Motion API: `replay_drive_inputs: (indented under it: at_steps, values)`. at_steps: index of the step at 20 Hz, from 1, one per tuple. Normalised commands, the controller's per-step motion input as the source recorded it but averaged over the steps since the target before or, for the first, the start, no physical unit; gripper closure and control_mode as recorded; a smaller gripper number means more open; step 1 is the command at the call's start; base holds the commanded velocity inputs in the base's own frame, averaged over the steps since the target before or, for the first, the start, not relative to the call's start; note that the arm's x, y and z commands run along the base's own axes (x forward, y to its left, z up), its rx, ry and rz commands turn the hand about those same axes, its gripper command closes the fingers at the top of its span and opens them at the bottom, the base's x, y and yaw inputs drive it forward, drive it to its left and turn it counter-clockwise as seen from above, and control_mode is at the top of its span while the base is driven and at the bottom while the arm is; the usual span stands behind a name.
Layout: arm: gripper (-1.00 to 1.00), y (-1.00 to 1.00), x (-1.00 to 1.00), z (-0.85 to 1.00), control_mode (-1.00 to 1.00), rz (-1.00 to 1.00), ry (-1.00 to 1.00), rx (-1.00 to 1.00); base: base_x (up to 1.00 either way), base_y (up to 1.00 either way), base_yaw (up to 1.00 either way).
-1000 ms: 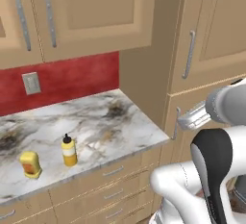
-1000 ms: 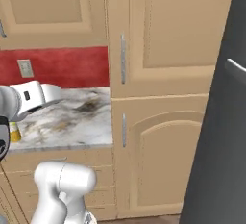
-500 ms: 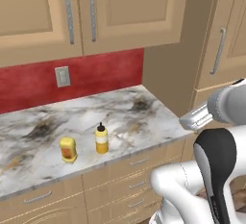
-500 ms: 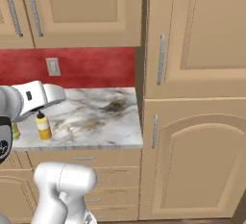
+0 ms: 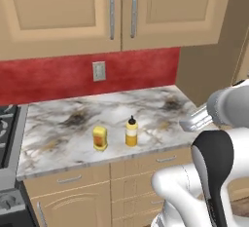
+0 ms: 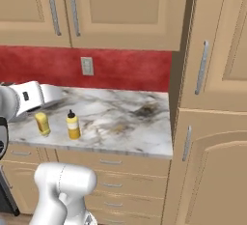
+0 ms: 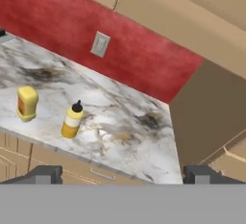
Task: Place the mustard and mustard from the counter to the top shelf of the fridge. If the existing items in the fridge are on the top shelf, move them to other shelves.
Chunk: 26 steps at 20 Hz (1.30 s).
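Tan wooden wall cabinets (image 5: 121, 11) with long metal handles fill the top of the left base view, over a red textured backsplash (image 5: 58, 77) carrying a pale outlet plate (image 5: 99, 71). Below runs the white stone counter (image 5: 63, 138) with grey and brown marbling, its slab glossy and flat above tan drawers. On it, left of centre and close to the front edge, stand the two mustards just beside each other but apart: the squat yellow jar with an orange-red label (image 5: 100, 138) on the left and the taller amber-yellow bottle with a dark pointed nozzle (image 5: 131, 132) on the right, both upright, long axes vertical. In the hand view the gripper (image 7: 122, 174) has its two dark tips spread wide at the bottom edge, holding nothing — the bottle sits at left centre and the jar further left, both well away. Reaching either likely calls for the hand to swing leftward and down toward the counter's front; the bottle is the nearer.
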Motion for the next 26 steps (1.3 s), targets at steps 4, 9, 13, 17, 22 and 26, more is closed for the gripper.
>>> replay_drive_inputs:
  at_steps: [4,9,13,17,22,26]
  values:
    - [-1.0,0.0,0.0,0.0,1.0,0.0,0.0,0.0,0.34,-0.02,0.29]
    - [-1.0,0.0,0.0,0.0,1.0,0.0,0.0,0.0,0.25,0.02,0.04]
    - [-1.0,0.0,0.0,0.0,1.0,0.0,0.0,0.0,0.23,0.0,0.0]
    - [-1.0,0.0,0.0,0.0,1.0,0.0,0.0,0.0,0.18,0.0,0.0]
    - [-1.0,0.0,0.0,0.0,1.0,0.0,0.0,0.0,0.26,0.0,0.0]
    - [-1.0,0.0,0.0,0.0,1.0,0.0,0.0,0.0,0.0,0.0,0.0]
